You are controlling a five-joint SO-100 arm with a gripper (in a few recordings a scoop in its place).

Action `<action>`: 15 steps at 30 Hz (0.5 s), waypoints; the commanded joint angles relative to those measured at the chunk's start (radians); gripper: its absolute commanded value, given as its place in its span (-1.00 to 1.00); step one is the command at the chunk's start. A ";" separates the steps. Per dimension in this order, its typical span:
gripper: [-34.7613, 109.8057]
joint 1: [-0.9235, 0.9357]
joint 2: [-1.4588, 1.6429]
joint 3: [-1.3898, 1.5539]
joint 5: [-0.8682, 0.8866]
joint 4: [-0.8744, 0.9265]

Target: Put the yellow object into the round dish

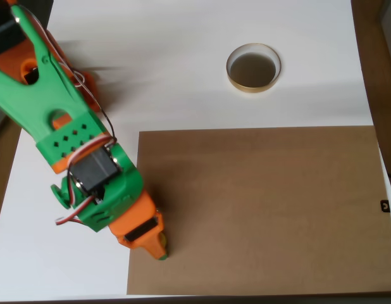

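The round dish [253,68] stands on the white table at the back right, its pale tan rim around a dark inside with nothing in it. My green and orange arm reaches in from the top left. Its gripper [156,242] points down at the left edge of the brown board, near the table's front. From above the wrist and the orange jaw housing cover the fingers, so how the jaws stand is hidden. The yellow object is mostly hidden beneath the gripper; a small part of it shows at the tip.
A large brown board [259,209] covers the right and front part of the white table [170,76]. The dish sits beyond the board's far edge. Darker floor shows past the table's right and left edges.
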 commanded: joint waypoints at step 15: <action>-0.52 0.026 -0.012 -0.052 0.002 -0.002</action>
